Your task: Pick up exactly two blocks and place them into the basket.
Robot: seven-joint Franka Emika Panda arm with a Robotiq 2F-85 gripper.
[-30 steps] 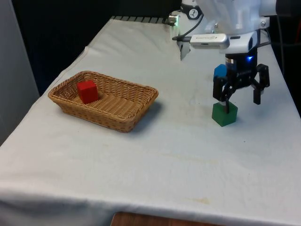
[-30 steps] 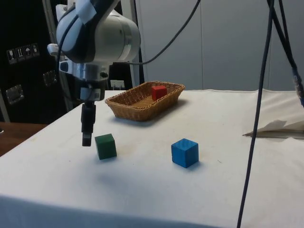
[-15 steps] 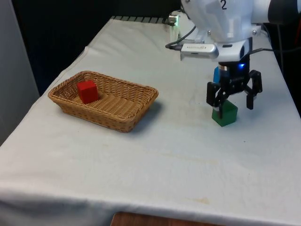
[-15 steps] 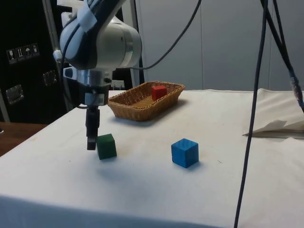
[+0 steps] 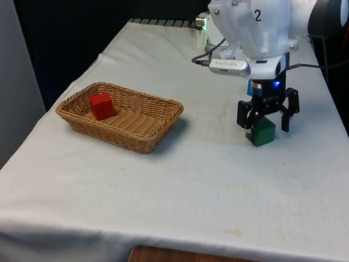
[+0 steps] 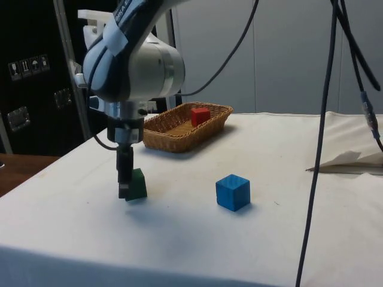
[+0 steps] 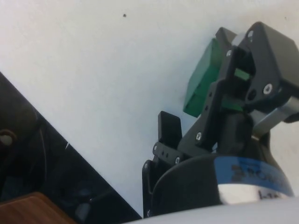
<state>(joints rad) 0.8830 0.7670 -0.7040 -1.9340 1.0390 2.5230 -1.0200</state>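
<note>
We see the claw (image 5: 263, 118) open, straddling the green block (image 5: 262, 132) on the surface (image 5: 180, 180), well apart from the basket (image 5: 143, 138), gripping nothing. One red block (image 5: 101, 106) sits inside the basket. We judge the green block light, rigid, smooth; grip opposite flat faces.

— The basket (image 5: 124, 117)?
— Woven wicker, rough, tan. The table's cloth (image 5: 163, 185) is matt white fabric, faintly creased.
— And the gripper (image 5: 267, 115)?
— Matt black plastic; the arm's shell (image 6: 140, 63) is glossy white.
</note>
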